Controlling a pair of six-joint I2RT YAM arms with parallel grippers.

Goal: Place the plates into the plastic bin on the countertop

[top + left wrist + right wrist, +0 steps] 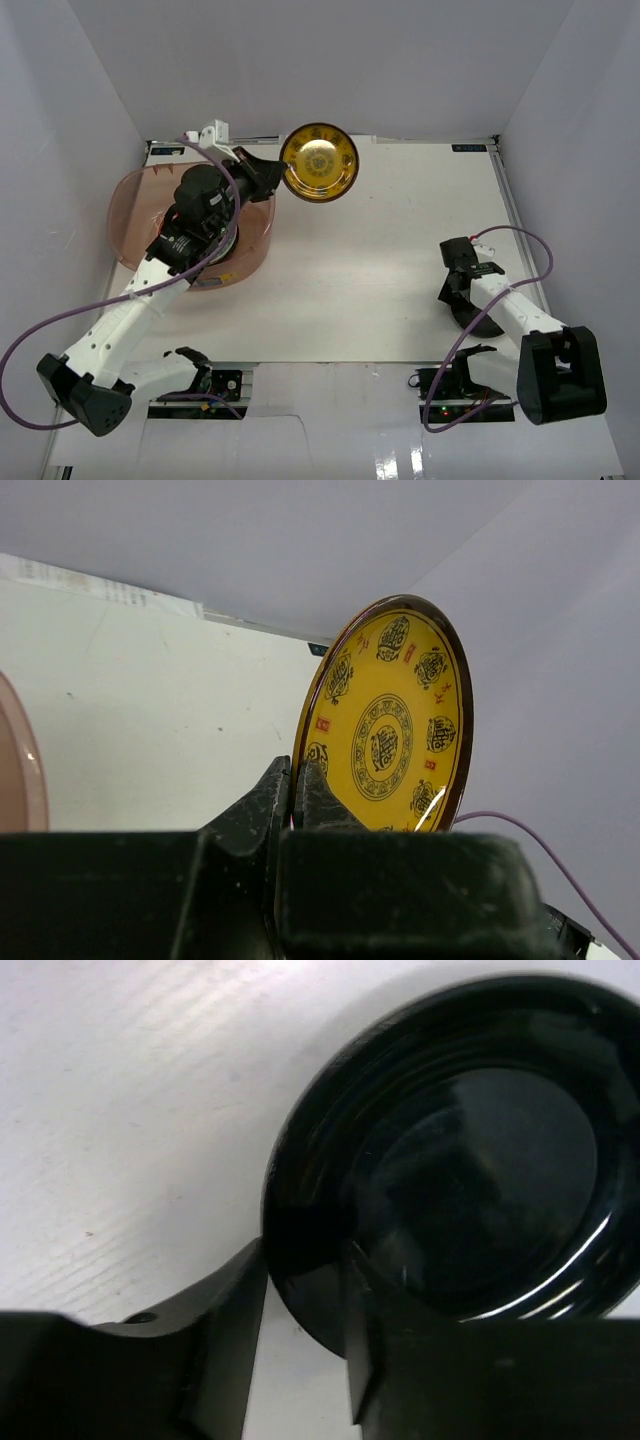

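Observation:
My left gripper [274, 176] is shut on the edge of a yellow-brown patterned plate [318, 162] and holds it face up in the air, just past the far right side of the translucent pinkish plastic bin [128, 215]. In the left wrist view the plate's edge is between my fingers [293, 772]. My right gripper [462, 298] is low on the white countertop [380, 280] at the right. Its fingers [300, 1290] straddle the rim of a glossy black plate [470, 1150] that lies on the countertop, one finger outside and one inside. The bin's contents are mostly hidden by my left arm.
A strip of the bin's rim [22, 770] shows at the left edge of the left wrist view. Grey walls close in the countertop at the back and both sides. Metal rails [515, 220] run along its edges. Purple cables trail from both arms.

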